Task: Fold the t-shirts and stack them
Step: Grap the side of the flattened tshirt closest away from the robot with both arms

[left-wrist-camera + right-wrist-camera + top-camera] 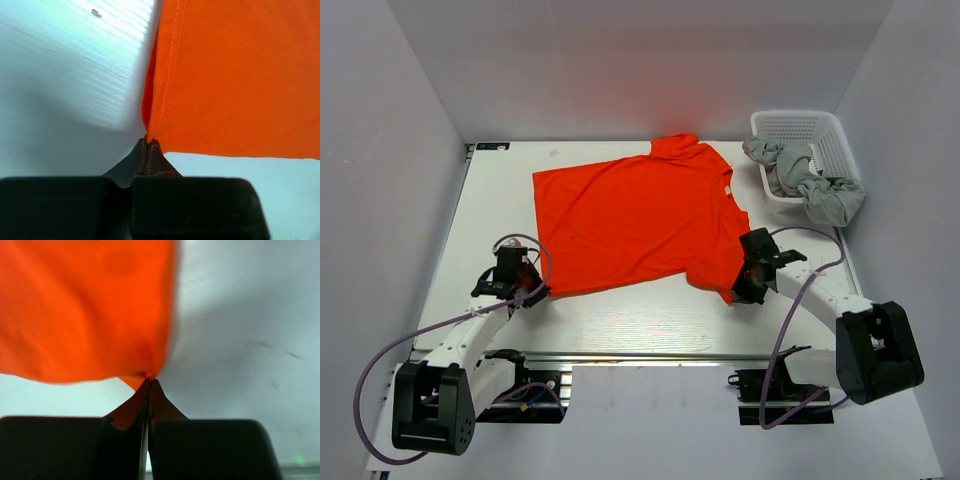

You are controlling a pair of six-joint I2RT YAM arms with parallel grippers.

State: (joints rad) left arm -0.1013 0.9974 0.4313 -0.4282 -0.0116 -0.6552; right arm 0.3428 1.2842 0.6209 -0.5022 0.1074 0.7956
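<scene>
A bright orange-red t-shirt lies spread flat on the white table, collar toward the far right. My left gripper is shut on the shirt's near-left hem corner, its tips pinching the stitched edge. On the other side, my right gripper is shut on the tip of the near-right sleeve, and the cloth rises from its closed jaws. Pale grey t-shirts lie crumpled in and over the basket at the back right.
A white plastic lattice basket stands at the table's far right corner, with grey cloth hanging over its near rim. White walls enclose the table on three sides. A metal rail runs along the near edge between the arm bases.
</scene>
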